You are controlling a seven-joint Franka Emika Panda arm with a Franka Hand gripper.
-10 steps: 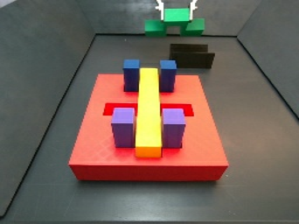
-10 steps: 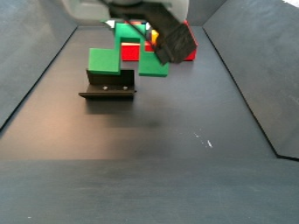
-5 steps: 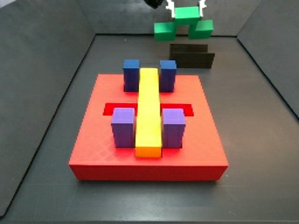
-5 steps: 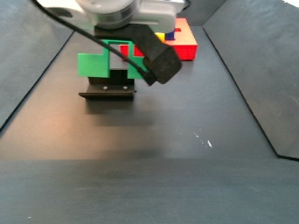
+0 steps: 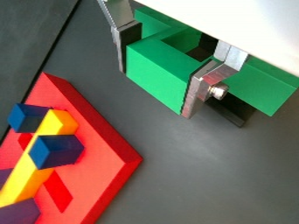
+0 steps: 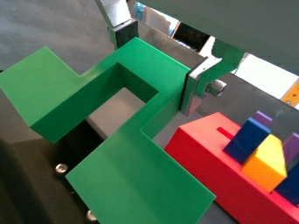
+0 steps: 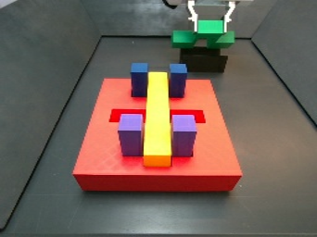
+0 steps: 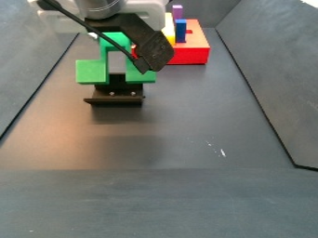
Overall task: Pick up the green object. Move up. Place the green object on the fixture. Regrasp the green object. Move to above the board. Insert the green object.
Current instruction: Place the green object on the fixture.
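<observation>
Gripping: the two-finger gripper (image 5: 167, 72) is clamped on the bright green arch-shaped plastic piece (image 5: 193, 72), its flat silver finger plates (image 5: 121, 39) pressed against opposite faces of the raised middle cube.
Gripper place: at the far end of the floor from the board in a side view (image 7: 212, 18), directly over the fixture.
Green piece place: it is held just above the small black angled bracket fixture (image 8: 114, 96).
Green piece pose: in a side view (image 8: 112, 70) the two legs lie side by side level, long axis horizontal across the fixture's width, middle cube uppermost between the fingers.
Wrist views only: the other wrist view (image 6: 111, 118) shows the piece's recess between its legs, and the fixture's screws (image 6: 59, 166) below.
Side views only: the large flat red square board (image 7: 111, 155) shows whole, carrying a long yellow bar (image 7: 158, 116), two blue blocks (image 7: 140, 78) and two purple blocks (image 7: 132, 133), well apart from the fixture (image 7: 202, 61).
</observation>
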